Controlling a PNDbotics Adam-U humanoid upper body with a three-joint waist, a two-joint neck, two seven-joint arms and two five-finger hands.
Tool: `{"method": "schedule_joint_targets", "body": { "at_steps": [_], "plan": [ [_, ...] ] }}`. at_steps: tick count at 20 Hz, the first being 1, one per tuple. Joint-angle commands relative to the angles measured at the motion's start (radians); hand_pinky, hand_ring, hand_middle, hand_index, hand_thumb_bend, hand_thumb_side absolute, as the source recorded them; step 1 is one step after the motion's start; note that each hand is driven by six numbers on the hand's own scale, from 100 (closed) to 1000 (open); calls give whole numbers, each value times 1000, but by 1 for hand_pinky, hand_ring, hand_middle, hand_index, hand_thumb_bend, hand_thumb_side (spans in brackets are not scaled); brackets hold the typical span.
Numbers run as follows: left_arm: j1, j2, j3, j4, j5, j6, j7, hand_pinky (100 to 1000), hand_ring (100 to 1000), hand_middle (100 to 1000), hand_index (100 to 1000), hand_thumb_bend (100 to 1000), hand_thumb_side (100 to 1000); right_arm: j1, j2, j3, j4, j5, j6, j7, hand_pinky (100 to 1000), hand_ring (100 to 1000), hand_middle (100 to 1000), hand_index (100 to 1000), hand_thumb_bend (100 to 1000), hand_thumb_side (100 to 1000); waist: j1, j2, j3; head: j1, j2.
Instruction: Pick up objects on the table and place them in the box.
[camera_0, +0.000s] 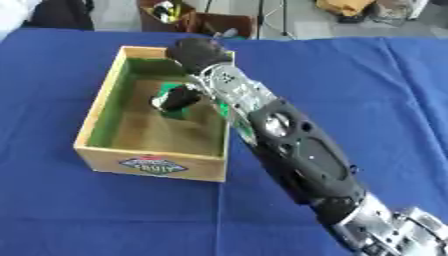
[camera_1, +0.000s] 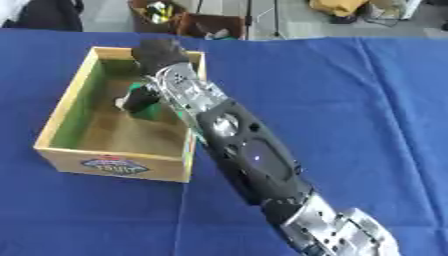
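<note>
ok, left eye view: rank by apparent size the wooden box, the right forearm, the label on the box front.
1. Wooden box and right forearm: look similar; the forearm is nearer the camera, so unranked.
2. Label: clearly smallest.

Bright, even light from overhead, soft blur everywhere, my arm (camera_0: 297, 155) throwing only a faint shadow on the blue bench (camera_0: 367, 90).

I'm looking down from the head through both eyes, facing forward over the blue table (camera_0: 376, 90) from fairly close. Both views share the wooden box (camera_0: 96, 120) and my right arm (camera_1: 249, 155) reaching in from the lower right. The right eye sets everything slightly further left.
</note>
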Motion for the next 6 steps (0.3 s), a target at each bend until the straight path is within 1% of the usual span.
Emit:
{"method": "schedule_joint_targets", "body": {
  "at_steps": [1, 6],
  "plan": [
    [-2, 13, 6, -17, 0, 3, 3, 521, 717, 870, 801, 100, 960, -24, -58, -10, -115, -65, 19, 4, 867, 928, 817, 905, 417, 812, 6, -31, -4, 11, 5],
    [6, 16, 10, -17, -4, 4, 7, 521, 717, 869, 801, 100, 959, 8, -149, -18, -275, -173, 55, 29, 866, 917, 791, 891, 338, 815, 13, -40, -22, 28, 10]
  ]
}}
